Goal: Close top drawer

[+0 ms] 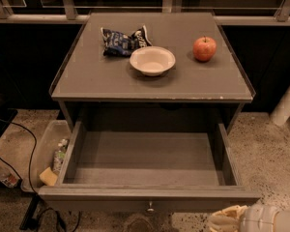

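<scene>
The top drawer (150, 158) is a wide, shallow grey wooden drawer, pulled far out of the cabinet toward me and empty inside. Its front panel (150, 197) runs along the bottom of the view, with a small round metal knob (150, 207) at its centre. My gripper (227, 220) shows as pale cream fingers at the bottom right, just below the drawer front's right end, with the white wrist behind it at the frame edge. It is right of the knob and holds nothing that I can see.
On the cabinet top (111, 76) lie a dark blue snack bag (122, 40), a white bowl (152, 60) and a red apple (204, 48). A clear bin (46, 153) with a bottle and a yellow sponge stands on the floor at left. Black cables trail at lower left.
</scene>
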Robot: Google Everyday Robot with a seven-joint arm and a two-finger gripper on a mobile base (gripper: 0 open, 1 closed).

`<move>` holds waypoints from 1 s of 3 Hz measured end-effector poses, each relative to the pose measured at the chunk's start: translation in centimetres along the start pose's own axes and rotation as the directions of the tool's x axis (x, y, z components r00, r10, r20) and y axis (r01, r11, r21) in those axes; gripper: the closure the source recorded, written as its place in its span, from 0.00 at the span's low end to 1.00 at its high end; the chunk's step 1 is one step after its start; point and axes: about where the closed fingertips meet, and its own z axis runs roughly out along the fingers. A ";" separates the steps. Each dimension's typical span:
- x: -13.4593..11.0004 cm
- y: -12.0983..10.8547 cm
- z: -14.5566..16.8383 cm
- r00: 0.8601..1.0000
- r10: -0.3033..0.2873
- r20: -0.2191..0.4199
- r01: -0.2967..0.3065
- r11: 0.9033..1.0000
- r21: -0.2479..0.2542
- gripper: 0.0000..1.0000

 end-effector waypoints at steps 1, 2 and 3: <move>0.6 -2.2 2.7 1.000 0.010 -0.006 -0.010 0.999 0.032 1.00; 1.7 -4.0 5.1 0.999 0.026 -0.019 -0.025 0.998 0.058 1.00; 1.8 -4.3 5.3 0.999 0.027 -0.020 -0.025 0.997 0.068 0.83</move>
